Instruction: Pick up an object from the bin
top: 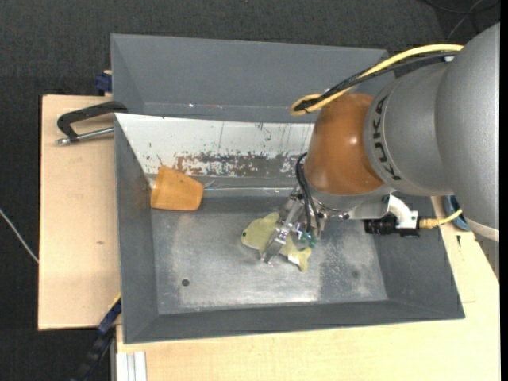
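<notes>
The pincer (290, 235) is down at the floor of the bin (222, 292), about midway between the back wall and the front wall and a little toward the right wall. Its metal tip rests on or just above a pale yellowish-green flat piece (257, 233). Whether the pincer is open or closed cannot be told, since its tip and the pale piece overlap from this angle, and nothing can be seen clamped in it.

The pale piece lies flat on the floor under the pincer. A rounded lobe sticks out on the side facing the left wall, and a smaller bit of the same colour shows on the side facing the front wall, just below the tip. Whether these are one thing or two touching scraps cannot be told.

Just above the pincer sits the wrist's rounded orange cover (341, 153), which hides the back-right corner of the floor. Behind it the thick grey arm (448, 117) crosses the right rim. A yellow cable (373, 63) arcs from the arm over the cover, and a white fitting with a black plug (393, 219) juts from the wrist near the right wall.

Well apart from the pincer, an orange-tan block (176, 190) sits in the back-left corner of the floor, touching the foot of the back wall. A small dark spot (185, 282) marks the floor near the front-left corner. The back wall carries a band of brown scuff marks (226, 163).
</notes>
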